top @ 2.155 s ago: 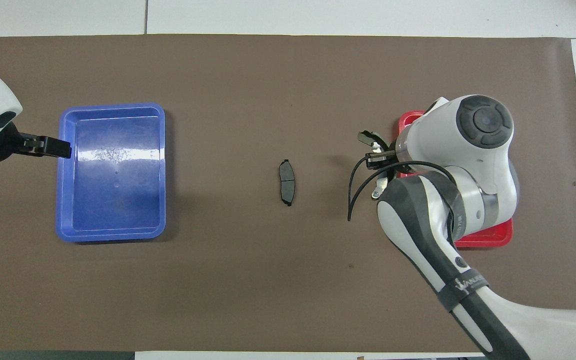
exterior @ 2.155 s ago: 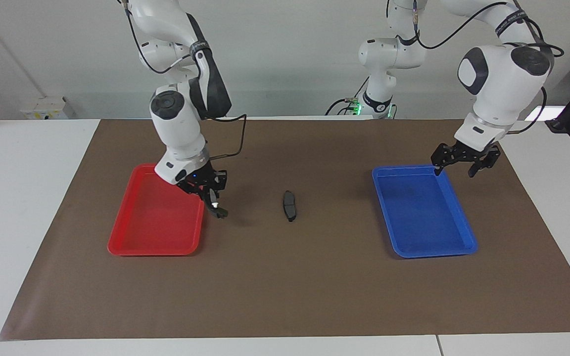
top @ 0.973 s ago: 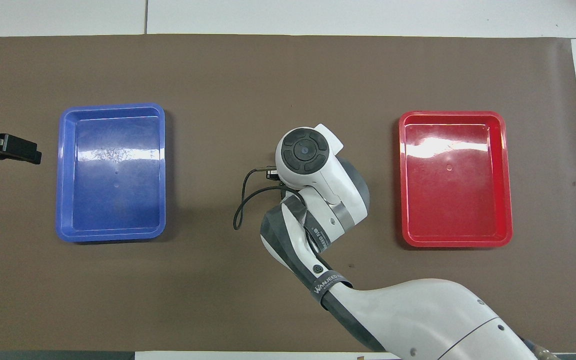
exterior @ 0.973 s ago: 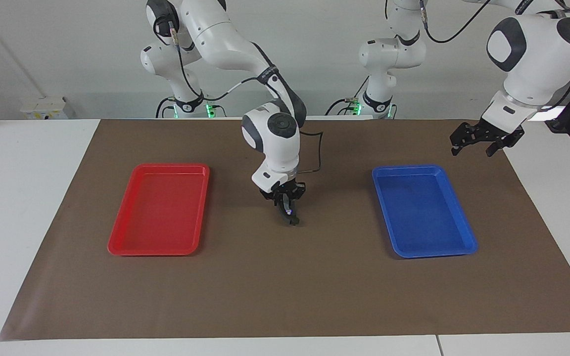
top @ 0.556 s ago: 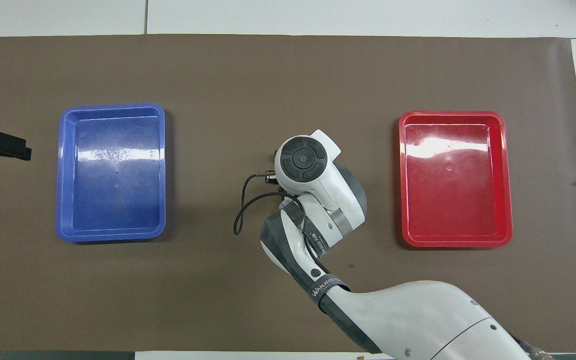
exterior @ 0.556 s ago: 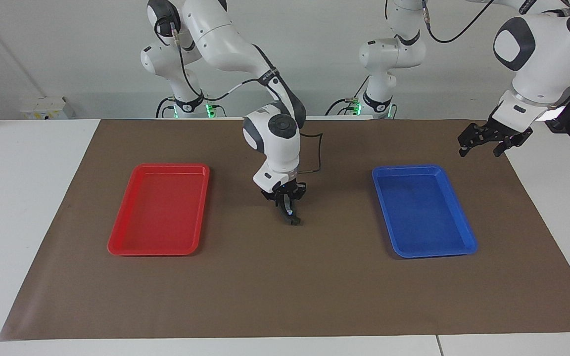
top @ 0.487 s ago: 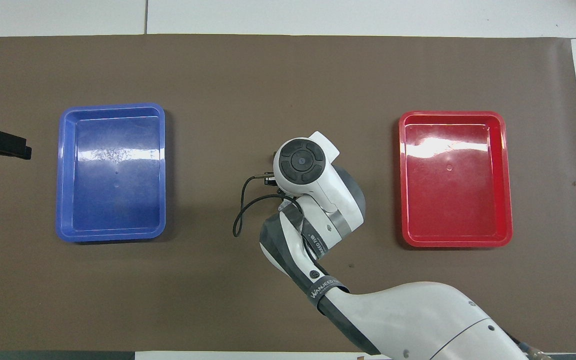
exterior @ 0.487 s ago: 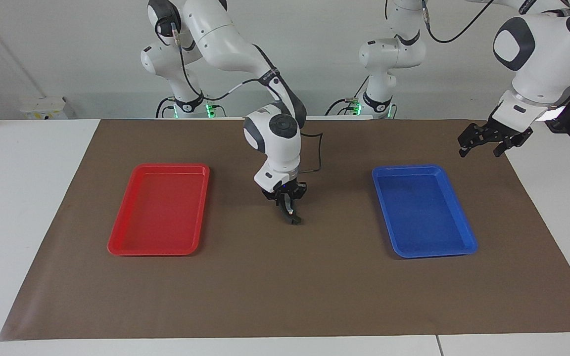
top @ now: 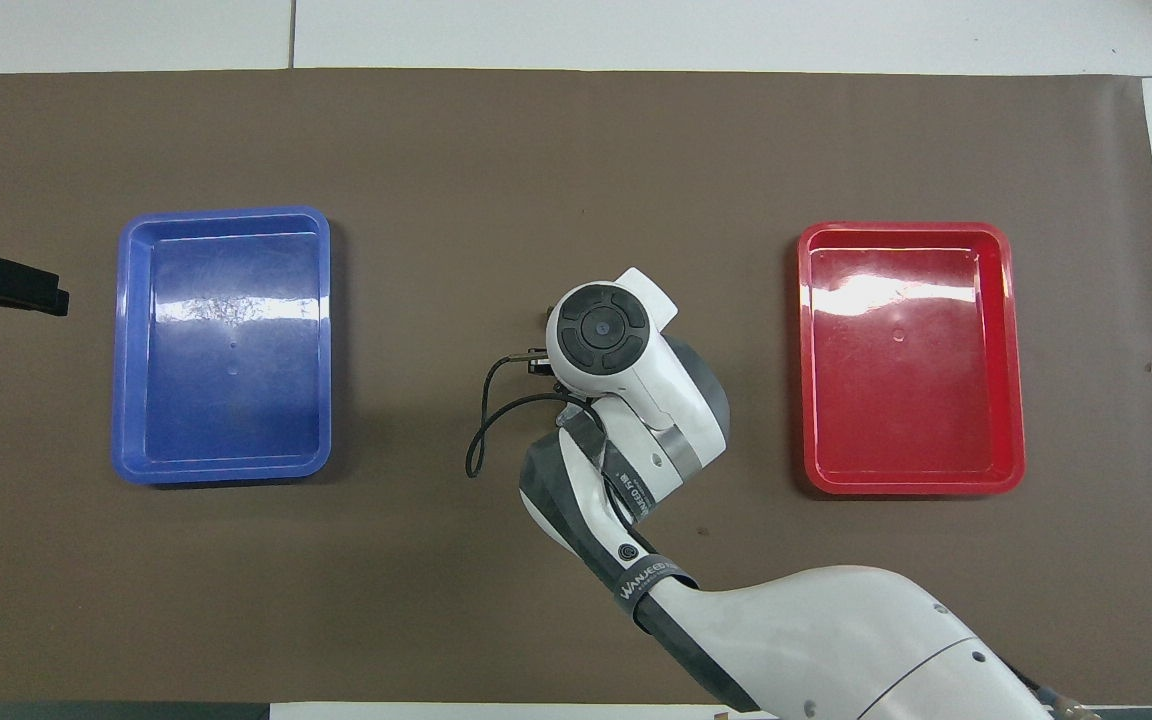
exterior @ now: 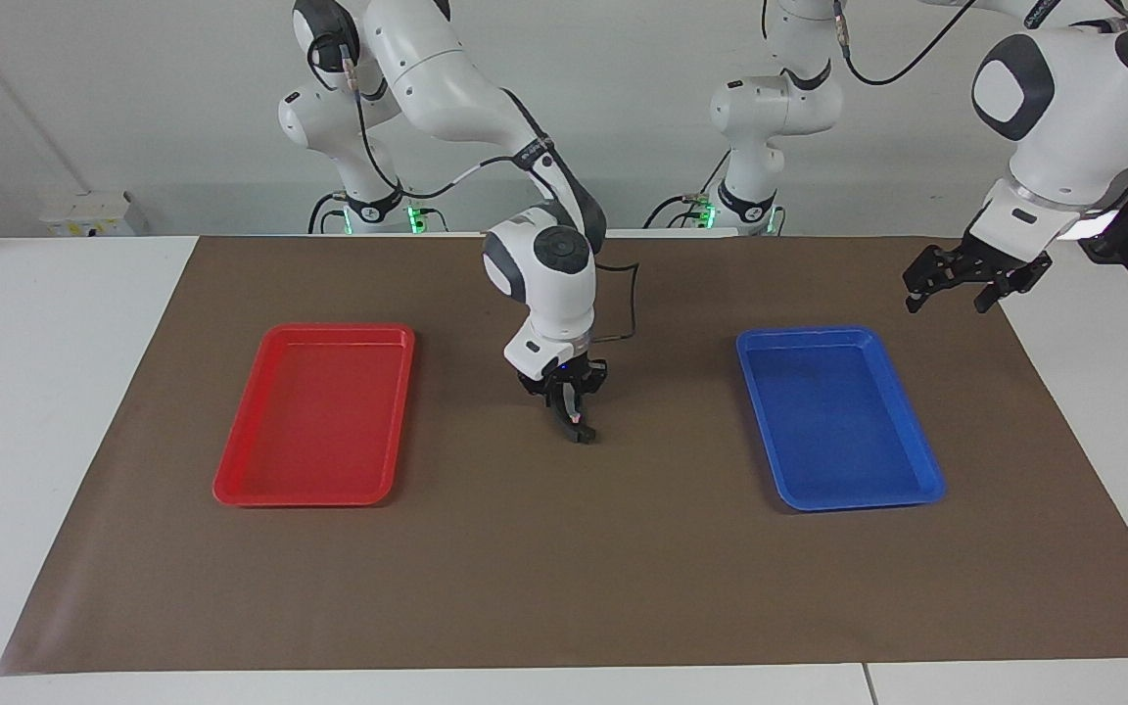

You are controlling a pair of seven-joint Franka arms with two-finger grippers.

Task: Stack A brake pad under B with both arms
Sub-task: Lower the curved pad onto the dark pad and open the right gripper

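My right gripper point(exterior: 570, 409) hangs low over the middle of the brown mat, between the two trays. It is opening around B point(exterior: 581, 432), the black curved piece with a small white spot, whose lower end is at the mat. The A brake pad lay at this spot and I cannot tell it apart from B here. In the overhead view the right arm's wrist point(top: 602, 334) covers both pieces. My left gripper point(exterior: 950, 285) is open and empty, raised over the mat's edge beside the blue tray; it also shows in the overhead view point(top: 8, 285).
An empty red tray point(exterior: 231, 487) lies toward the right arm's end of the mat and an empty blue tray point(exterior: 921, 487) toward the left arm's end. The brown mat point(exterior: 564, 568) covers most of the white table.
My right gripper carried B from beside the red tray to the mat's middle, over the A pad, and has lowered a good way. My left gripper rose away from the blue tray toward the mat's edge.
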